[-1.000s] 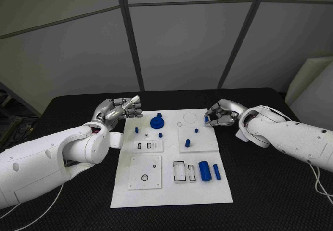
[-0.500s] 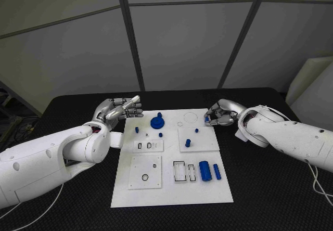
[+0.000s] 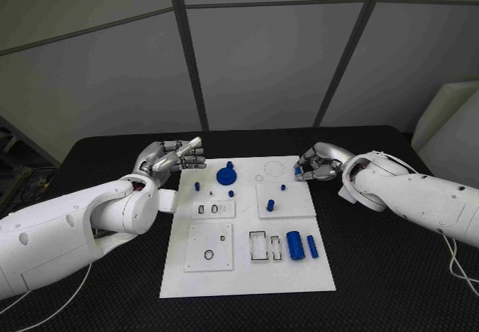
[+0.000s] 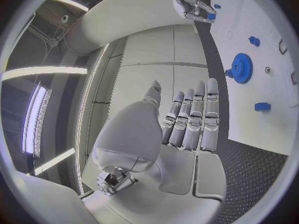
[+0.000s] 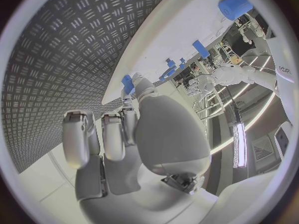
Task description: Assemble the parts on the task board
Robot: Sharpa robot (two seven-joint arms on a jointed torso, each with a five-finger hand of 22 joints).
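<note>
Lying nearest: two blue cylinders (image 3: 295, 245) side by side on the near right of the board (image 3: 200, 283), beside outlined slots; loose, so I judge them waiting their turn.
Near left: a square plate (image 3: 209, 247) with a ring outline and a small hole, nothing standing in it.
Middle: small blue pegs (image 3: 270, 205) standing upright in two raised plates, two on the right plate, smaller ones on the left; likely seated already.
Far middle: a blue gear (image 3: 226, 176) flat on the board, with a circle outline just right of it.
Left hand (image 3: 176, 158): at the board's far left corner, fingers straight and close together, holding nothing; I judge it parked clear of the work.
Right hand (image 3: 320, 164): at the far right edge, fingers curled round a small blue part (image 3: 297, 171), pinched at the tips; probably a piece being carried to its seat.
In the way: the upright pegs stand between the right hand and the near slots; otherwise the board is open to reach.
</note>
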